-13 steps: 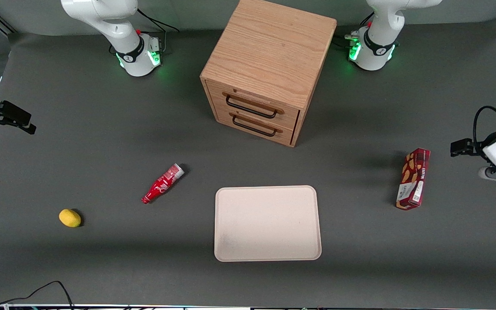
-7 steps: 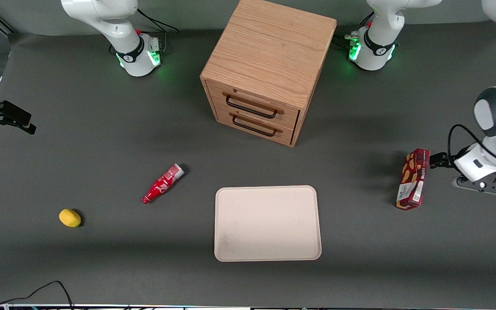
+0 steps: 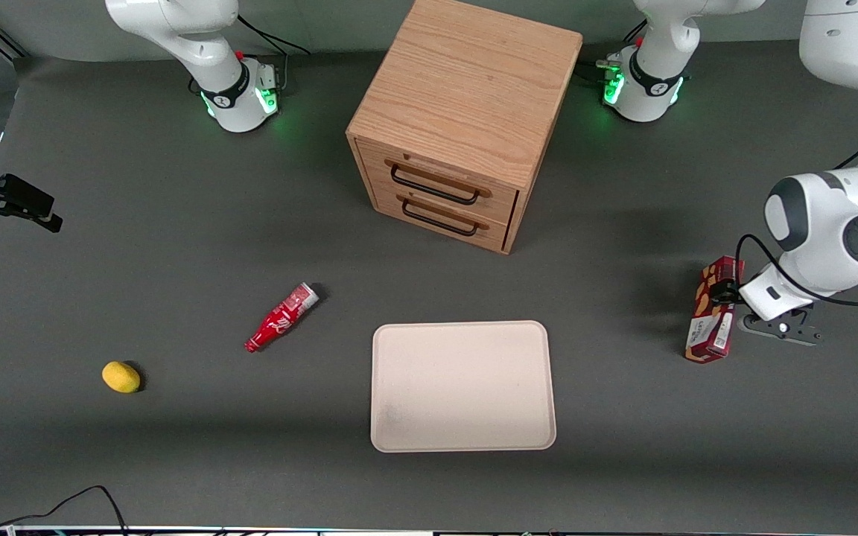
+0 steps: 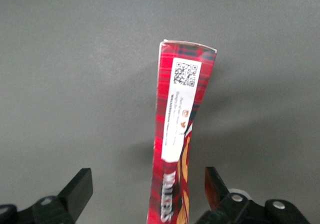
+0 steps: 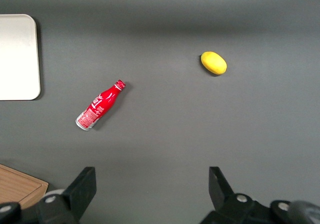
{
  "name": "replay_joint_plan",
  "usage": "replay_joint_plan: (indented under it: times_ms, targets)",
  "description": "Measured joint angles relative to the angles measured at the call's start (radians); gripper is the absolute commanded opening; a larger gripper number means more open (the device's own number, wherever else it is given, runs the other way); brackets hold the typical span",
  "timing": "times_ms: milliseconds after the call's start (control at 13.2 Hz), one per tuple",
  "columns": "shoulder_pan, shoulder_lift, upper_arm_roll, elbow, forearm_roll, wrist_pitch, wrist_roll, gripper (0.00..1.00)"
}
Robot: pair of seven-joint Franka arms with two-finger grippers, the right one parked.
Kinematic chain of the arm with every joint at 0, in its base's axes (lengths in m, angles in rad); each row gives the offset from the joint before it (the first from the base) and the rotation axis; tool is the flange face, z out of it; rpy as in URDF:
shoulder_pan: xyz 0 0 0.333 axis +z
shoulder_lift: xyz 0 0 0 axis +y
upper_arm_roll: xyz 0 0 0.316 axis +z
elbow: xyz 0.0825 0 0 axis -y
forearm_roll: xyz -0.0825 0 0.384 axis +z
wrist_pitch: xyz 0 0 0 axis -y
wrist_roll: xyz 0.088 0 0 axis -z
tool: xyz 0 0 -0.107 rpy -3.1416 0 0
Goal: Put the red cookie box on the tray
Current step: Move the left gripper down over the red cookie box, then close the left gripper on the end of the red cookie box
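Straddling the red cookie box (image 4: 177,149), gripper (image 4: 147,191) spread wide.

Open claw (image 4: 145,196) straddles red cookie box (image 4: 180,149), bare mat around.

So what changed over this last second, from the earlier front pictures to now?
The left arm's gripper came in from the working arm's edge of the table to the long dark-red cardboard cookie box. It now straddles the box, fingers open, not yet gripping. The box, the cream-beige rectangular tray, the small red bottle, the yellow lemon and the wooden drawer cabinet have not moved.
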State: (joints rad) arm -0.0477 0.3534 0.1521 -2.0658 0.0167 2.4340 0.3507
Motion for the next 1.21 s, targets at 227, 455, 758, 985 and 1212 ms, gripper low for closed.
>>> replay_joint_plan:
  times_ms: [227,455,758,985,1212]
  targets:
    - [-0.002,0.021,-0.004,-0.025,-0.015,0.060,0.000,1.00]
    - [-0.002,0.028,-0.004,-0.029,-0.031,0.071,0.000,0.94]
    - [-0.003,0.028,-0.009,-0.032,-0.037,0.073,0.000,0.25]
    - [-0.003,0.028,-0.010,-0.035,-0.047,0.082,0.000,0.00]
    - [-0.003,0.028,-0.011,-0.045,-0.050,0.096,0.000,0.00]
